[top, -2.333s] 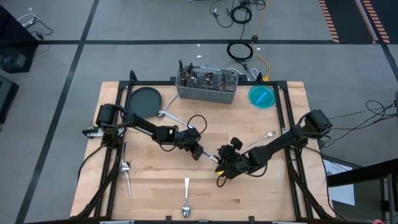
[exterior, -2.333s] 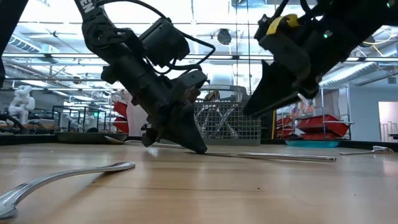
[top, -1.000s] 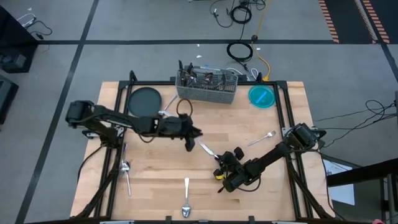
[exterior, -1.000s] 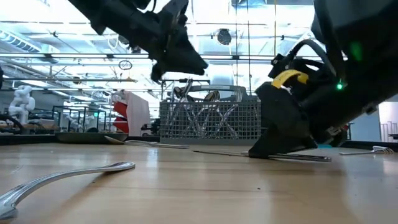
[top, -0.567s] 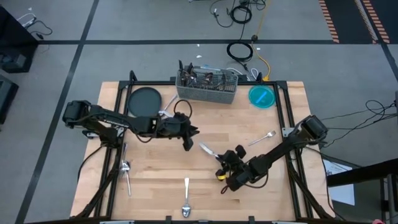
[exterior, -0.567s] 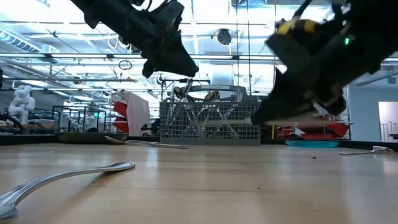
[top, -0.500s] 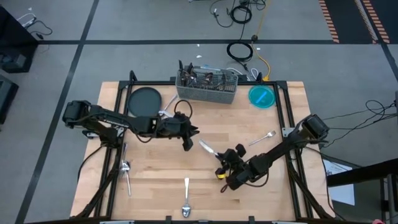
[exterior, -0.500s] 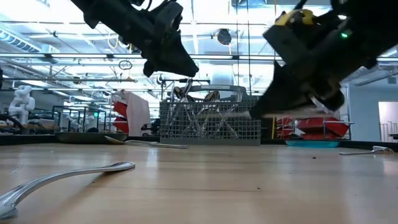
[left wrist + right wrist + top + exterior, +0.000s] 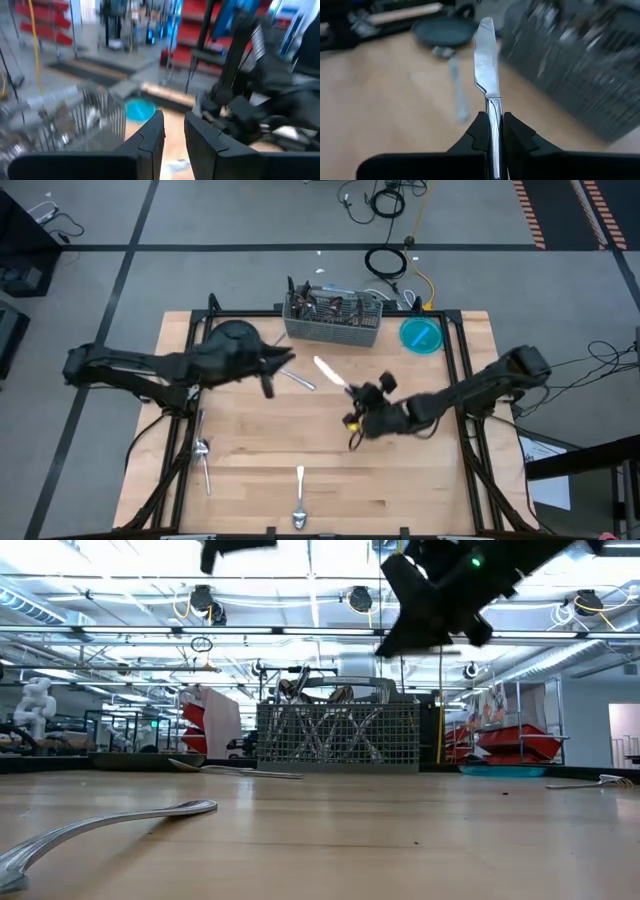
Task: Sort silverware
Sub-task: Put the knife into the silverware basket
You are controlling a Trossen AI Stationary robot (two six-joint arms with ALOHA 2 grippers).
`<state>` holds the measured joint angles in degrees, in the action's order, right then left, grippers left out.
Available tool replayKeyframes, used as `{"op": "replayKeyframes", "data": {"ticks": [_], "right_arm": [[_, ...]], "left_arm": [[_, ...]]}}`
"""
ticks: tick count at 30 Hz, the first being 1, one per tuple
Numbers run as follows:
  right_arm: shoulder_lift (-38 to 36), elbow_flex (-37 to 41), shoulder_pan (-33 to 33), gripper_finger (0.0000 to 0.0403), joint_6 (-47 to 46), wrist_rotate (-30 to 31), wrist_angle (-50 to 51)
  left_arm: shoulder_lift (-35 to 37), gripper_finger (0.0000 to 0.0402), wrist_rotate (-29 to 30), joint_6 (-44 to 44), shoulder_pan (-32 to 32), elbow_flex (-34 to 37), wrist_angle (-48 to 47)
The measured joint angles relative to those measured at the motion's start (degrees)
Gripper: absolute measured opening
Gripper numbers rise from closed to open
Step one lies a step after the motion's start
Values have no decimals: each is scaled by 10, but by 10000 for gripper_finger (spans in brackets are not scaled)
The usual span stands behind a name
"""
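Note:
My right gripper (image 9: pixel 352 392) hovers above the table's middle, shut on a silver knife (image 9: pixel 327 369) whose blade points at the far left. My left gripper (image 9: pixel 282 361) hangs high beside the dark round plate (image 9: pixel 230 340), pointing level toward the right, its fingers (image 9: pixel 150 137) a little open with nothing between them. More silverware lies flat on the wood: a spoon (image 9: pixel 296 378) next to the plate, a spoon (image 9: pixel 299 506) at the near edge, pieces (image 9: pixel 203 456) at the left, a fork (image 9: pixel 426 399) at the right. The grey wire caddy (image 9: pixel 333 321) at the far edge holds several pieces. My right gripper pinches the knife's handle (image 9: pixel 493 117) between its two fingers, which lie along the knife. The blade (image 9: pixel 486 55) sticks straight out ahead of the fingertips. The knife is lifted clear of the table, its blade slanting toward the caddy and the plate.
A blue round dish (image 9: pixel 422 335) sits at the far right, beside the caddy. A black frame (image 9: pixel 462 370) borders the wooden top. In the low view a curved piece of silverware (image 9: pixel 110 825) lies close at the near left.
My right gripper has lifted the knife off the table and carried it up and toward the far edge, rolling its wrist on the way. My left gripper has risen and drawn back toward the table's left, ending beside the plate.

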<state>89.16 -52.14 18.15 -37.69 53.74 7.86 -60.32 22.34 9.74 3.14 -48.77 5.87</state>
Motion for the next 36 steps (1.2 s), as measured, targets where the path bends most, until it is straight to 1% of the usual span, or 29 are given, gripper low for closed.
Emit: {"op": "replayKeyframes", "data": {"ticks": [3,5,6,8,11,13,16,18,20,22,24,26,28,31,34,36], "right_arm": [[-43,0,-41,14,90,2,-29],[-62,0,-68,14,155,-1,-81],[-66,-1,-81,14,190,-5,-118],[-69,-1,-108,14,264,-37,-204],[-69,-1,-136,14,358,-81,-339],[-70,-1,-147,14,402,-89,-407],[-70,-1,-157,14,458,-102,-471],[-70,-3,-164,14,470,-129,-487],[-70,-8,-166,14,473,-138,-486],[-70,-9,-167,14,481,-145,-484],[-70,-10,-167,14,489,-149,-487],[-70,-10,-167,14,494,-151,-487],[-70,-10,-167,14,496,-151,-487],[-70,-10,-167,14,500,-151,-491],[-70,-10,-168,14,517,-151,-502],[-70,-11,-171,14,523,-151,-505]], "left_arm": [[43,82,5,-29,0,-1,2],[54,82,7,-32,-3,-1,6],[55,82,7,-32,-6,-1,10],[55,82,7,-25,-16,-1,21],[52,82,6,28,-41,-1,50],[52,82,-13,58,-61,-1,53],[51,82,-84,93,-90,-1,75],[49,82,-127,111,-112,-1,89],[41,85,-180,128,-139,-1,94],[31,98,-246,142,-165,0,106],[18,120,-292,148,-185,0,121],[3,149,-299,144,-201,0,130],[-12,182,-290,150,-214,0,146],[-31,227,-282,200,-232,0,176],[-53,254,-276,215,-239,0,199],[-67,261,-276,225,-239,0,237]]}}
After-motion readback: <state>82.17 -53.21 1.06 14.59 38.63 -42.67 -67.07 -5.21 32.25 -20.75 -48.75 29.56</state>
